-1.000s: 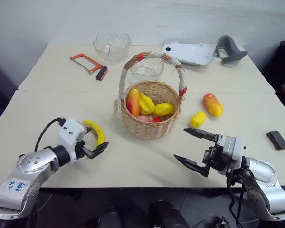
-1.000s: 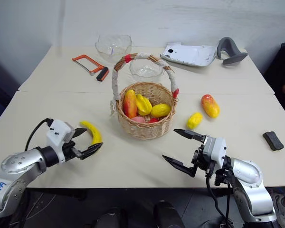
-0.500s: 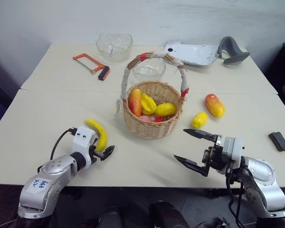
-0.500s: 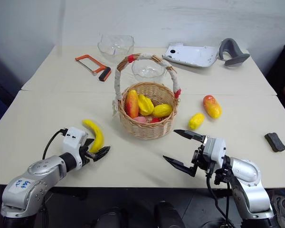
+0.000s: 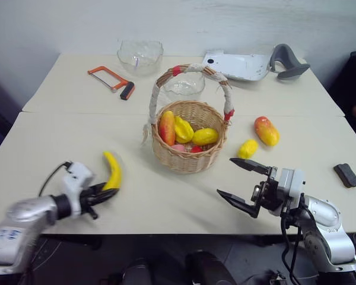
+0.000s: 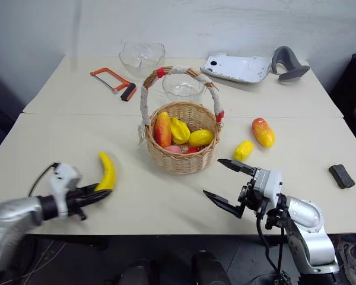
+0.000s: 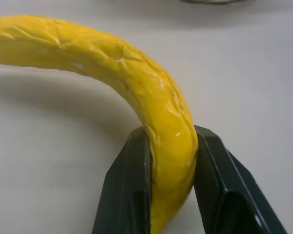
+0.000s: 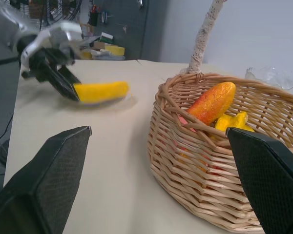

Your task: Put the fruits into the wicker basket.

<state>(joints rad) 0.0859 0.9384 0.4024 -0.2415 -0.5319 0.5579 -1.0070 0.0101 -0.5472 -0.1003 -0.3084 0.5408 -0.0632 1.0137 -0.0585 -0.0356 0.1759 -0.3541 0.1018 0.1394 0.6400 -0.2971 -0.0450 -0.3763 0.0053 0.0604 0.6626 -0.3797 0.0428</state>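
While clamped on the banana (image 5: 112, 172), left end effector (image 5: 104, 191) sits left of wicker basket (image 5: 190, 157); right end effector (image 5: 242, 186) apart, empty.

Before me, two pale beige counter (image 5: 77, 136) tops butt along a seam crossing mid-frame. A plain whitish wall (image 5: 184, 24) fills the upper frame. Dark floor (image 5: 0, 113) shows at the left edge. Lighting is even, shadows soft. Cluttered shelving (image 8: 102, 29) stands beyond.

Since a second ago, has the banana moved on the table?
Yes. The banana, now clamped in the left gripper, has swung away from the wicker basket towards the table's near left edge.
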